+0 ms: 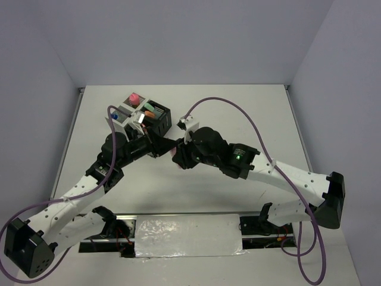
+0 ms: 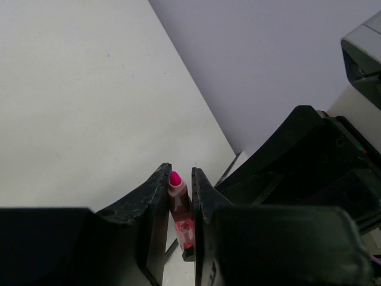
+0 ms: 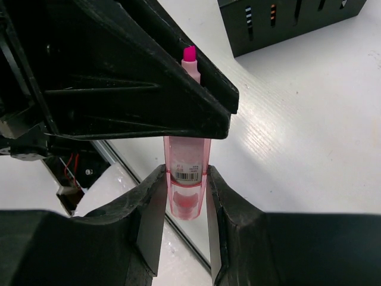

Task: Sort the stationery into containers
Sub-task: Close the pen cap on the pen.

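A pink highlighter (image 3: 186, 164) hangs in the air between my two grippers, just in front of the containers (image 1: 143, 116). My right gripper (image 3: 185, 174) is shut on its clear pink cap end. My left gripper (image 2: 180, 174) is shut on the other end, with the bright pink tip (image 2: 175, 177) poking out past its fingers. In the top view the left gripper (image 1: 162, 146) and the right gripper (image 1: 178, 156) meet nose to nose. The bins hold a pink-capped bottle (image 1: 134, 96) and orange and green markers (image 1: 149, 109).
A black mesh bin (image 3: 292, 24) stands just beyond the grippers in the right wrist view. A crinkled clear sheet (image 1: 187, 235) lies at the table's near edge between the arm bases. A purple cable (image 1: 238, 110) arcs over the right arm.
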